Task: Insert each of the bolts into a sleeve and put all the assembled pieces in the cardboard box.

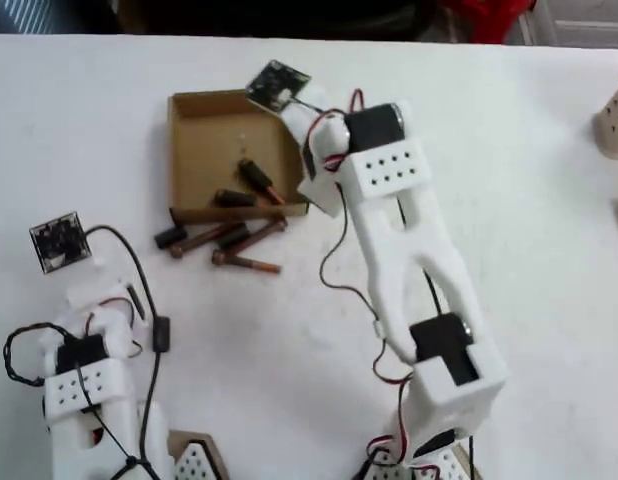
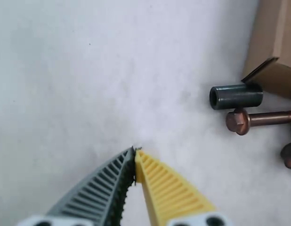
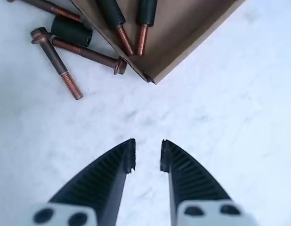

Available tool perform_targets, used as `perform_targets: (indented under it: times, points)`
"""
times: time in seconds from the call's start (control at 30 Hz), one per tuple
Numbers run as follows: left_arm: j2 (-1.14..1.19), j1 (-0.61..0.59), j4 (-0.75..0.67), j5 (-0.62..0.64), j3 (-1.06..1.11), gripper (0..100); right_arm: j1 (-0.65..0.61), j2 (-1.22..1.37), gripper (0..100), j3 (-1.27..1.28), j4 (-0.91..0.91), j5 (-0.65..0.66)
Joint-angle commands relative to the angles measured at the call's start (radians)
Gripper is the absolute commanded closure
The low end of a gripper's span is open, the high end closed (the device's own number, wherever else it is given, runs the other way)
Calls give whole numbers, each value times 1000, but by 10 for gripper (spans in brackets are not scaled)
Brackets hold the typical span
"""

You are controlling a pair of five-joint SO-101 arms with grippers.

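The cardboard box (image 1: 204, 130) lies open at the table's far middle, and two sleeved bolts (image 1: 251, 182) rest inside it. Just in front of the box lie loose copper bolts (image 1: 247, 263) and a black sleeve (image 1: 170, 238). My right gripper (image 3: 148, 155) is slightly open and empty, low over the table beside the box's near right corner (image 3: 152, 79), in the high view at the right gripper (image 1: 324, 198). My left gripper (image 2: 135, 151) is shut on nothing, short of a sleeve (image 2: 236, 96) and a bolt (image 2: 261, 119); the high view has the left gripper (image 1: 135, 298) at the near left.
The right wrist view has a loose bolt (image 3: 58, 63), a second bolt (image 3: 89, 52) and a sleeve (image 3: 71, 30) outside the box wall (image 3: 192, 42). A pale perforated block (image 1: 616, 120) stands at the far right edge. Bare white table lies between the arms.
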Motion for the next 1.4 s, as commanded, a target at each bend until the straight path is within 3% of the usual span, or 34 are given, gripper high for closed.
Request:
perform_targets:
  times: [0.0, 0.23, 0.5, 0.6, 0.8, 1.0, 1.17, 1.37]
  points:
    - [-10, 7, -29, 11, -15, 972, 22, -160, 926, 292, -214, -15]
    - [-10, 8, -29, 11, -14, 972, 58, -176, 925, 516, -578, -160]
    - [-10, 8, -29, 11, -14, 972, 39, 170, 924, 259, -634, -209]
    - [-10, 8, -29, 11, -14, 972, 41, 308, 913, 86, -588, -212]
    - [-10, 10, -29, 9, -14, 972, 39, 504, 770, -259, -426, -216]
    - [-10, 12, -44, 11, -14, 972, 33, 591, 796, -470, -271, -226]
    - [-15, 12, -81, 11, 8, 972, 28, 595, 841, -644, -134, -325]
    - [-15, 12, -83, 11, 9, 972, -19, 647, 853, -657, -125, -334]
